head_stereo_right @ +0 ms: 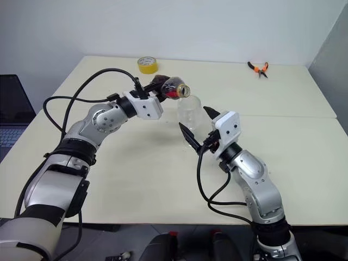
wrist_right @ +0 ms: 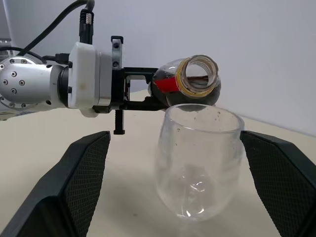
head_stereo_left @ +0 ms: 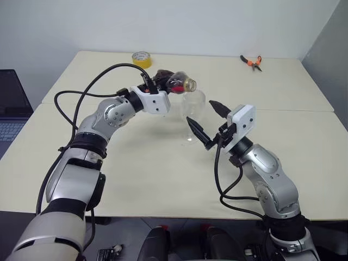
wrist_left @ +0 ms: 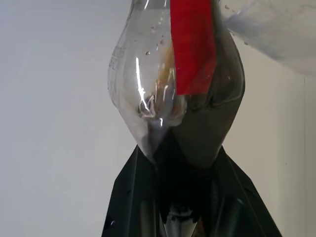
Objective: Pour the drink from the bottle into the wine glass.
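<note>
Left gripper (wrist_right: 129,92) clamped on bottle (head_stereo_left: 175,81), tipped mouth-first just above glass (wrist_right: 198,163) rim, frame centre. Drink (wrist_left: 207,123) sits in the bottle's belly; glass apparently dry. Right gripper (head_stereo_left: 209,124) wide apart, flanking the bowl, not touching.

The left arm reaches forward, bent at the elbow, its pincer (head_stereo_left: 163,82) clamped tight and rolled sideways; the right arm rises from below, its pincer (head_stereo_left: 208,124) pointing forward, fingers (wrist_right: 81,177) spread wide apart.
</note>
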`<state>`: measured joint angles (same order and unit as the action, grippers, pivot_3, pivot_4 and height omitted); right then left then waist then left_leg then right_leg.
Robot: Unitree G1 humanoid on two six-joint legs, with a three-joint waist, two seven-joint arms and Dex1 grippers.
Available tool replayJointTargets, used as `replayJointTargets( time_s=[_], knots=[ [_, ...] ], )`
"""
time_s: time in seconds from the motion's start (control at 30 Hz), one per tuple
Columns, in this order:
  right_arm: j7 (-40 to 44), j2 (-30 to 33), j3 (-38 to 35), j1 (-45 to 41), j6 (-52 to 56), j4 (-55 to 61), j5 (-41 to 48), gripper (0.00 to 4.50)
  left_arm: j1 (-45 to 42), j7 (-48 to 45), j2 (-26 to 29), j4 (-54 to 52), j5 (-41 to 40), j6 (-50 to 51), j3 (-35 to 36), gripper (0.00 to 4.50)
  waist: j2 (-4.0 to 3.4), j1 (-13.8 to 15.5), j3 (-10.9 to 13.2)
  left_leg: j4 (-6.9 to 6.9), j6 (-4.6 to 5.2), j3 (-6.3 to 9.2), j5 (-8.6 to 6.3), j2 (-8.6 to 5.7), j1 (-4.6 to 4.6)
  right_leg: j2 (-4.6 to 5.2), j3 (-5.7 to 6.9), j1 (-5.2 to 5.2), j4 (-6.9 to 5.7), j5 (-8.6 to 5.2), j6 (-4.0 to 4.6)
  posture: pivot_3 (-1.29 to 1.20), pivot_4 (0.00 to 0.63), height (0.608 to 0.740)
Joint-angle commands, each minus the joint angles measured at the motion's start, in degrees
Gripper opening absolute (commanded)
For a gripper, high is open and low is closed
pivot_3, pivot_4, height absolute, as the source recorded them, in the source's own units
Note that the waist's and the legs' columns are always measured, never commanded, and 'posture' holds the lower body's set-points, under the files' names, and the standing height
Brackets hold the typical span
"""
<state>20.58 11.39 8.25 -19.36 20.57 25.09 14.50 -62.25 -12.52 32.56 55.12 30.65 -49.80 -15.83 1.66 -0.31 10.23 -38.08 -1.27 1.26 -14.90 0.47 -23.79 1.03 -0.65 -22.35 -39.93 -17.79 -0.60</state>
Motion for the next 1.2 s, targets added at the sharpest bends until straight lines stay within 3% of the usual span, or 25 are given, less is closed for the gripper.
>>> replayJointTargets(
  time_s=[0.03, 1.2],
  knots=[
    [-1.28, -0.51, -1.68, -1.72, -1.19, 0.59, -0.50, 4.50, -3.84, 3.40, 1.47, -0.13, 1.66, -1.76, -0.40, 0.61, 0.00, 0.00, 0.00, 0.00, 0.00, 0.00, 0.00, 0.00, 0.00, 0.00, 0.00, 0.00, 0.00, 0.00, 0.00, 0.00, 0.150, 0.740],
    [0.24, 0.35, -1.99, -2.05, -0.43, -1.21, -0.48, 4.50, -9.55, 16.03, 6.81, 1.84, 14.14, -3.55, -7.05, 0.61, 0.00, -0.05, 0.00, -0.02, -0.21, -0.08, 0.12, -0.01, -0.01, 0.00, 0.05, -0.05, -0.06, 0.00, 0.00, 0.00, 0.150, 0.740]
  ],
)
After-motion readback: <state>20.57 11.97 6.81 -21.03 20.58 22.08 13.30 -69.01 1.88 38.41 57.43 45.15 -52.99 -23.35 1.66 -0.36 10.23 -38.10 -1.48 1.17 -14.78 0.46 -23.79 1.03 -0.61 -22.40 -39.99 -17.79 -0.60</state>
